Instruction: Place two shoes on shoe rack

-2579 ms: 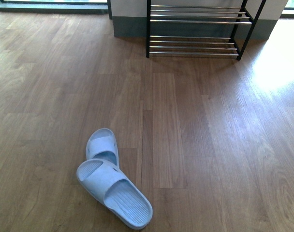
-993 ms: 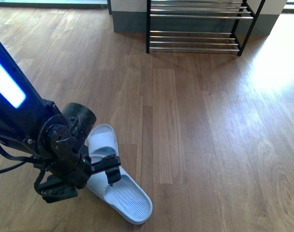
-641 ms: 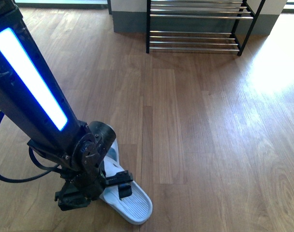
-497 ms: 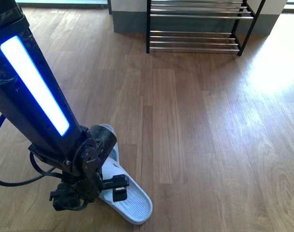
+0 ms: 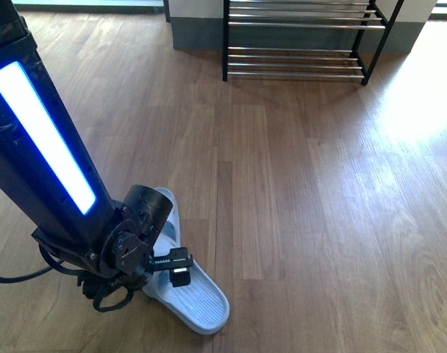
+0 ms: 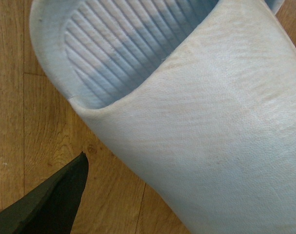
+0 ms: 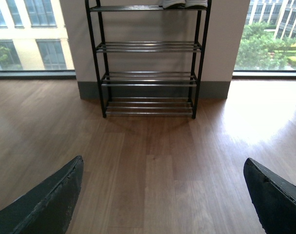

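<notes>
Two pale blue slides lie on the wooden floor at the front left, the near slide (image 5: 200, 303) overlapping the far slide (image 5: 165, 209). My left gripper (image 5: 173, 269) is down on them, open, one black finger (image 5: 181, 276) over the near slide's footbed. In the left wrist view the slide's strap (image 6: 211, 117) fills the picture with one finger (image 6: 53, 204) beside it on the floor; the other finger is hidden. The black shoe rack (image 5: 297, 40) stands far ahead against the wall. My right gripper (image 7: 162, 195) is open and empty, facing the shoe rack (image 7: 148, 58).
White soles of a pair of shoes (image 7: 184, 4) show on the rack's top tier. Wooden floor (image 5: 304, 206) stretches between the slides and the rack. Windows (image 7: 26, 34) flank the wall behind the rack. A sunlit patch (image 5: 418, 103) lies at the right.
My left arm has come into view and lowered onto the slides. Its gripper has settled over the near slide, which has shifted slightly.
</notes>
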Tool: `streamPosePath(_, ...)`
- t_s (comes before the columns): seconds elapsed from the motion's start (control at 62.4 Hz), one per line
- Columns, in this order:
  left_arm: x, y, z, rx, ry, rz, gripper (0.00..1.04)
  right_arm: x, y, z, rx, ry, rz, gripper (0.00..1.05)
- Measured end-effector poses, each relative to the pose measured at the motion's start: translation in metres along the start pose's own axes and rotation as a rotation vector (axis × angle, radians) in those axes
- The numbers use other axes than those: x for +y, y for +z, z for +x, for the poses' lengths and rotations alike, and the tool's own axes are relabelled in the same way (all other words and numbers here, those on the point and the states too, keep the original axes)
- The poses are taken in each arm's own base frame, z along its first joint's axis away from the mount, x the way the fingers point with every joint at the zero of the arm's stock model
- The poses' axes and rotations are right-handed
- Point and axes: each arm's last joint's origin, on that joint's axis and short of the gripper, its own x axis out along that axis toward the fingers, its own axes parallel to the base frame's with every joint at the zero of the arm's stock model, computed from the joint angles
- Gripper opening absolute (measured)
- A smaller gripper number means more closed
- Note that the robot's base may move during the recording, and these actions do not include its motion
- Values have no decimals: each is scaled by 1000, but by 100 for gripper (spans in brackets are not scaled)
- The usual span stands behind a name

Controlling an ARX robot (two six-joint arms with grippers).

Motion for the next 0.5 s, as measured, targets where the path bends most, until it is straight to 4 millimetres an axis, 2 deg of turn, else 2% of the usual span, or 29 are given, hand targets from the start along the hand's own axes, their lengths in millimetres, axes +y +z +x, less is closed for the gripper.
streamPosePath(0.304,6,-2,4,-28,40,-14,95,0,0,0,0,0,0,96)
streamPosePath(0.497,11,-6,6,-12,83,-15,67,0,0,0,0,0,0,96)
